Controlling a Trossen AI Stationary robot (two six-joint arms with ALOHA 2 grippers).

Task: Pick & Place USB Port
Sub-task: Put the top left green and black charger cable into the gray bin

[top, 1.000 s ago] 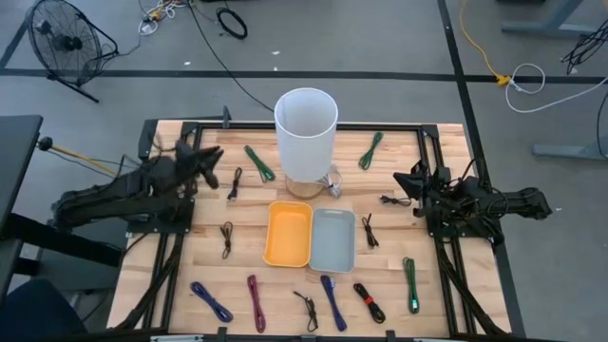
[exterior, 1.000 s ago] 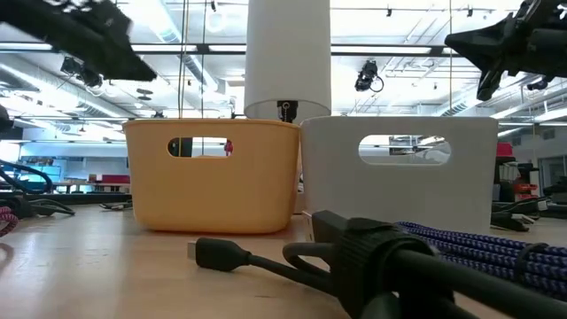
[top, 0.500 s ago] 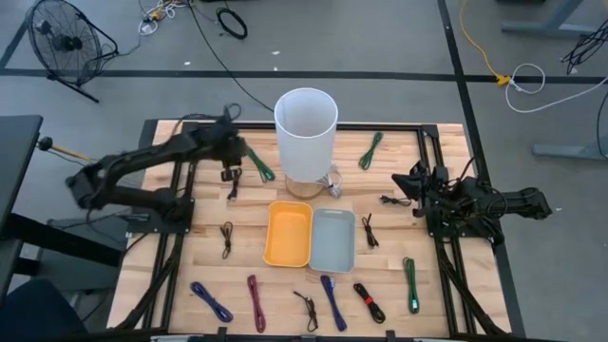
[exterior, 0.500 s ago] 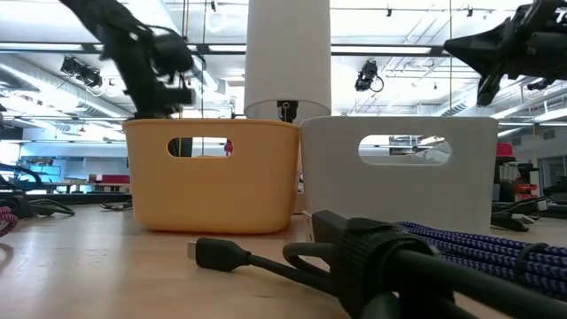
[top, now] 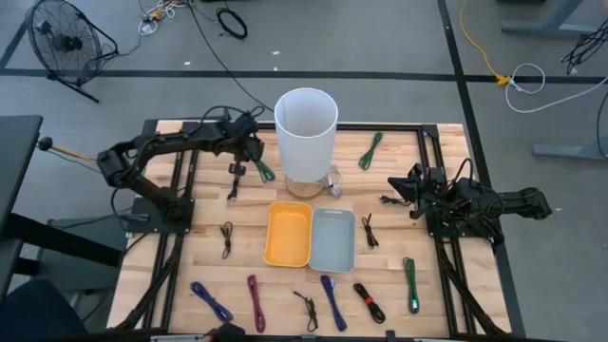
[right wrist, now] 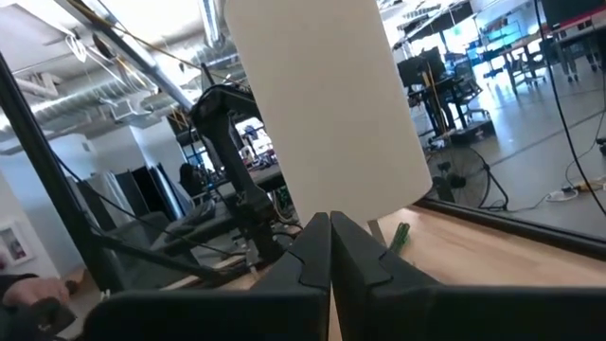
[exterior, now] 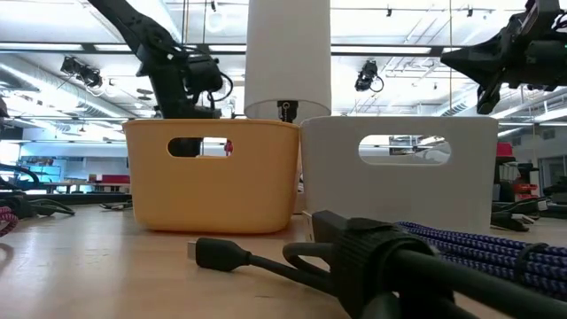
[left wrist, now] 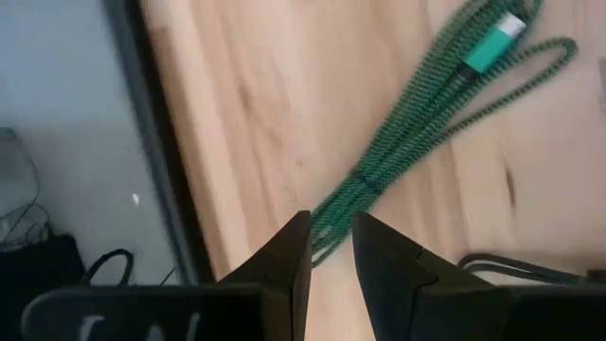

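USB cable in braided green [left wrist: 407, 142], folded into a slim bundle with a bright green plug at one end, lay on the pale wooden slatted table [top: 389, 285] near the far edge, just beside the tall white cylindrical lamp [top: 306, 133] on its left side. The left gripper [top: 249, 150] hung directly over that bundle; in the left wrist view its two dark fingers [left wrist: 284, 260] stood slightly apart with a narrow gap, holding nothing, the cable's near loop showing just past the tips. The right gripper [top: 407, 190] waited above the table's right side near a small black coiled cable [top: 391, 200], its fingers pressed together and empty. Toward the near side from the lamp sat an orange plastic basket [top: 289, 233] and a grey plastic basket [top: 332, 239], touching side by side. As a judgement, the green bundle would be light and limp, its braid giving decent grip, though the free ends would droop and swing once lifted. The best hold looked to be the middle, where the strands were bound together and thickest, rather than the hard plug, which could slip or twist out. The fingers would probably need to open wider before closing across it.
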